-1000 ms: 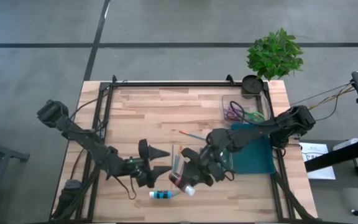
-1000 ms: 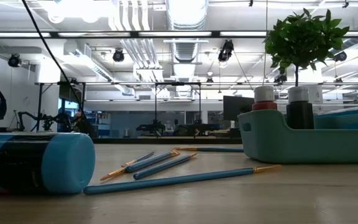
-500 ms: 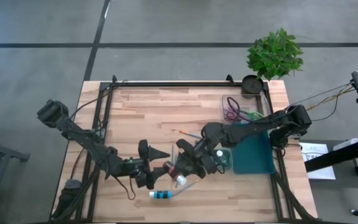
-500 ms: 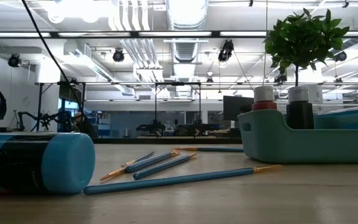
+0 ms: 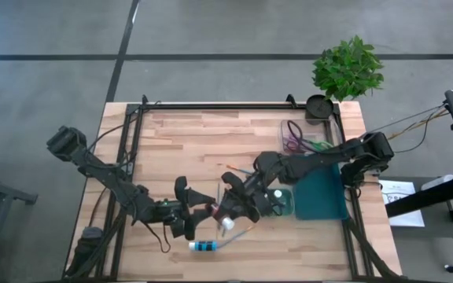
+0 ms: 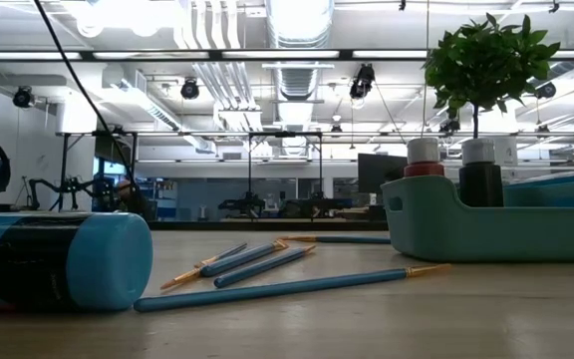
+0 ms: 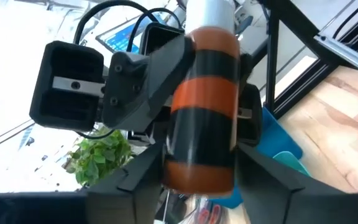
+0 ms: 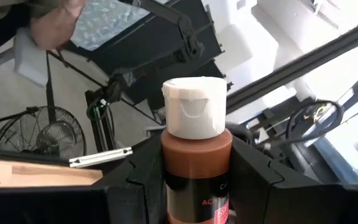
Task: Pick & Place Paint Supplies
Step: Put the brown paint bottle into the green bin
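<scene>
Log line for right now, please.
right gripper: shut on brown paint tube | left gripper: at tube, grip unclear | blue paint tube: on table

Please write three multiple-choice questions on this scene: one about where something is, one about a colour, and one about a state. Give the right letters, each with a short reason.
1. Where is the blue paint tube?
A. In the teal caddy
B. Lying on the wooden table
C. In the left tool

2. What colour is the cap of the brown paint tube?
A. Black
B. Red
C. White

3. In what state is the brown paint tube?
A. Held in the right tool
B. Lying flat on the table
C. Standing under the plant

Answers:
1 B: the blue paint tube lies on its side on the wooden table, near the front edge.
2 C: the cap is plainly white.
3 A: the brown paint tube sits between the fingers of the right tool, which are closed on it.
</scene>
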`<state>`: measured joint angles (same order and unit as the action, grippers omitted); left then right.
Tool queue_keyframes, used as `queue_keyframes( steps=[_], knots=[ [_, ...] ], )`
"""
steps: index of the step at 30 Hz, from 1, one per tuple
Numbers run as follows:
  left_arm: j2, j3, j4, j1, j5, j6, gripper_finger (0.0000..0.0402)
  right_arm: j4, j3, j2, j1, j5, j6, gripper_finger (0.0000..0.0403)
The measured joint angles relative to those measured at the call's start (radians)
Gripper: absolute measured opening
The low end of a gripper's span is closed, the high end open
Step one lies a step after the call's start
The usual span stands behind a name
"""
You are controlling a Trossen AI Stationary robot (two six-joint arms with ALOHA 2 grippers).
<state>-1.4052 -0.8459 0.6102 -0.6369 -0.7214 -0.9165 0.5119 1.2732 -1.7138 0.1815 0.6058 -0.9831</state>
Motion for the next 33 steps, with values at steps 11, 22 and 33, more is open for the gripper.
queue_keyframes(
  steps=[11,22,33],
  knots=[
    [0.001,0.0,-0.001,0.001,0.009,0.0,0.0176,0.001,-0.004,0.0,-0.008,-0.003,0.009,0.0132],
    [0.001,-0.001,-0.004,0.0,0.008,0.011,0.0131,-0.001,-0.011,0.002,-0.011,-0.024,0.037,0.0132],
    [0.003,-0.001,0.003,-0.002,-0.027,0.008,0.013,0.0,0.014,0.002,0.032,-0.136,0.076,0.0198]
  ],
)
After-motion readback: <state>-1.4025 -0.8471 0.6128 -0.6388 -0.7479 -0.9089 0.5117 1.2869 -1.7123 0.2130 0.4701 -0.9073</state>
